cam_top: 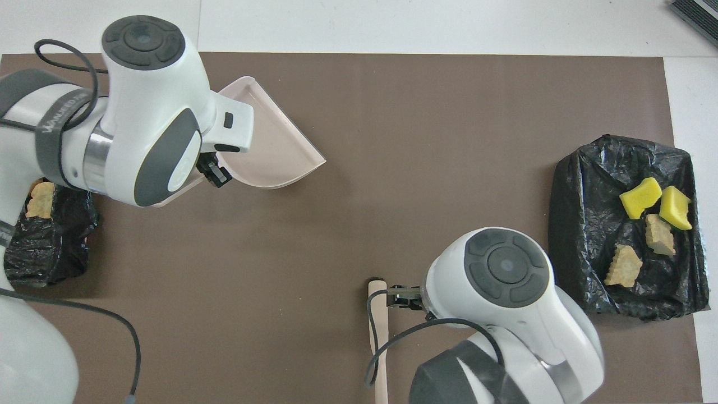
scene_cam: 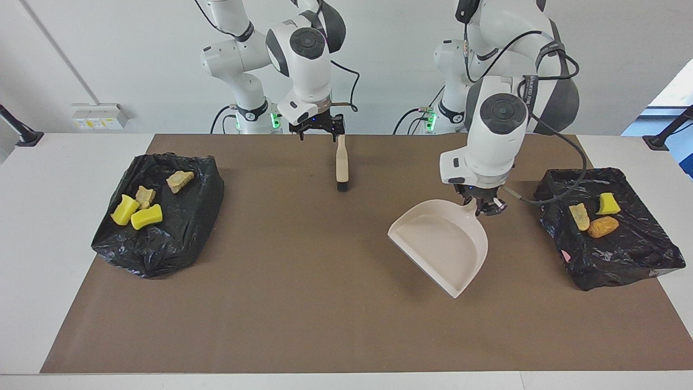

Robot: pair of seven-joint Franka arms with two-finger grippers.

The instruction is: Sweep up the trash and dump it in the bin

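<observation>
Trash (scene_cam: 594, 215) sits bagged, well apart from our left gripper (scene_cam: 483, 206) pinching the dustpan (scene_cam: 441, 244); our right gripper (scene_cam: 317, 129) hangs spread.

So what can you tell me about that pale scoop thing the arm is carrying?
It is a dustpan, pale beige and smooth like plastic, with a flat tray, a raised curved wall and a straight open lip. Nothing lies in it. The left gripper is shut on its short handle and holds it tilted in the air over the brown mat, lip pointing down and away from the robots. It hangs between the brush and the black bag at the left arm's end, touching neither.
</observation>
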